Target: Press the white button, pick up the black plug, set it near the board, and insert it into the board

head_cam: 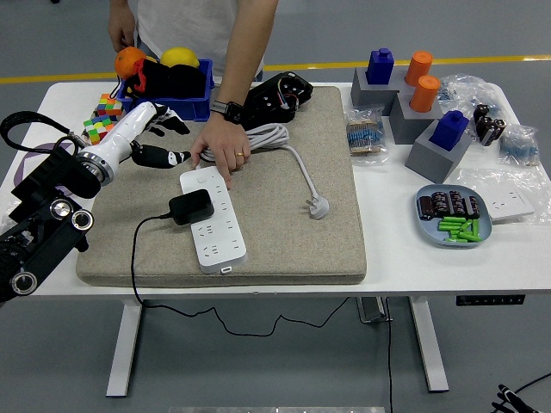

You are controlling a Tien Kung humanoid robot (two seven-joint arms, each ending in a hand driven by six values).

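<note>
**Inspector:** Report from the near edge outward, taking the power strip as your reference.

**Operator:** I see the white power strip (213,218) lying lengthwise on the beige felt mat (284,232), its near end close to the mat's front edge. The black plug (191,206) sits on the strip's left side, about midway along it; I cannot tell how deep it is seated. Its black cable (134,258) runs left off the strip, over the mat's front edge and hangs below the table (405,267).

**Inspector:** The robot's hand?

**Operator:** My left hand (148,138) is up and to the left of the strip, clear of the plug. Its fingers (164,157) are spread loosely and hold nothing. I have only the fingertips of my right hand in view.

**Inspector:** Anything else touching the strip?

**Operator:** A person's hand (221,151) rests at the strip's far end, fingertips on the white casing, a watch on the wrist. Right of the strip, a white plug (318,206) lies loose on the mat, its grey cord coiled beyond the person's hand.

**Inspector:** Further back?

**Operator:** Beyond the strip, at the mat's far left corner, a blue bin (169,95) holds orange and yellow items.
</note>
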